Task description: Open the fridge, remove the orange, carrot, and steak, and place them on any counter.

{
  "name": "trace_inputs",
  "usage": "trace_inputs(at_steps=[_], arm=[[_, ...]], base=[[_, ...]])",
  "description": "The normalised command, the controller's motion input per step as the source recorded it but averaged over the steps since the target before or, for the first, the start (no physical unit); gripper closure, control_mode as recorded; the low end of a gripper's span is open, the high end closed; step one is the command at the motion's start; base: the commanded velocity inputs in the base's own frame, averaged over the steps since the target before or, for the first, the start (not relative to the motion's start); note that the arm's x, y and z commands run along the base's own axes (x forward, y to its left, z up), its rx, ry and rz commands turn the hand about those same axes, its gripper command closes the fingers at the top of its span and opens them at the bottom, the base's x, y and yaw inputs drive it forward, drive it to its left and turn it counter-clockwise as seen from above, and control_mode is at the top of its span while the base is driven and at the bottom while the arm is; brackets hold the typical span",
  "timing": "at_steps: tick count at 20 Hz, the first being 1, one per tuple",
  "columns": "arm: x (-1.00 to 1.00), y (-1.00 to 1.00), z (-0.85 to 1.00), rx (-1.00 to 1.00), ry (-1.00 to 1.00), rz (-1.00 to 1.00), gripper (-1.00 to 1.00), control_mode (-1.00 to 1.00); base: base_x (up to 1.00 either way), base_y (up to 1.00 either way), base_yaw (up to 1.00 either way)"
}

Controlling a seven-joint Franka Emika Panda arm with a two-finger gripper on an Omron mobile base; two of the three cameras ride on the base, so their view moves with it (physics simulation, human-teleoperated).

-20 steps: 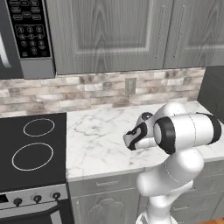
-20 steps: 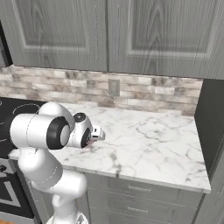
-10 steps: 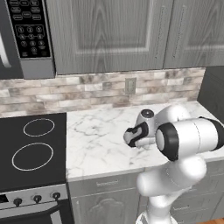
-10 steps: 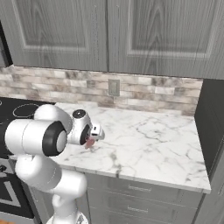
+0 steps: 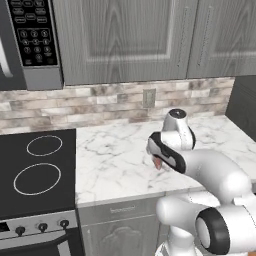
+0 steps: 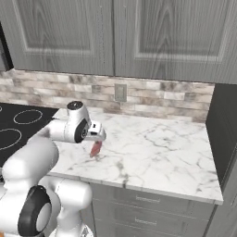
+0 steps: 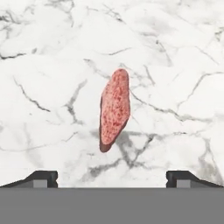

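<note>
gripper (image 7: 112,177): over the marble bench (image 6: 166,152), pointing down; fingers (image 7: 41,178) spread wide apart, nothing between them
steak (image 7: 114,109): pinkish-red oval slab below the gripper, clear of both fingers; in the right base view (image 6: 96,148) it sits just under the hand, above a dark shadow on the marble. Can't tell if it's touching the surface or just above it
steak, left base view (image 5: 157,163): only a small red sliver visible under the wrist, rest hidden by the arm
bench: white marble with grey veins, grey drawer fronts (image 6: 148,208) below; steak is toward its left part, nearer the front edge than the backsplash
stovetop (image 5: 35,172): black, ring burners, directly left of the bench, well apart from the steak
backsplash (image 6: 152,99): brick pattern with a wall outlet (image 6: 121,92) at the far side
upper cabinets (image 5: 130,37): grey panelled, closed, above the bench
microwave (image 5: 27,40): upper left, above the stovetop
</note>
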Motion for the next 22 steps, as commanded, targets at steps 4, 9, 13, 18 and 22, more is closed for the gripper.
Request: trace_inputs(at_steps=[4,9,13,18,22], arm=[[-0.61,0.00,0.89,0.00,0.18,0.00,-1.00,-1.00],[-0.71,0.00,0.76,0.01,0.10,0.00,-1.00,-1.00],[-0.66,0.00,0.94,0.04,0.11,0.00,-1.00,-1.00],[-0.69,0.00,0.81,0.05,0.04,-0.01,-1.00,-1.00],[-0.65,0.00,0.45,0.02,-0.02,0.00,-1.00,-1.00]], base=[[0.00,0.00,0.00],[0.00,0.00,0.00],[0.00,0.00,0.00],[0.00,0.00,0.00],[0.00,0.00,0.00]])
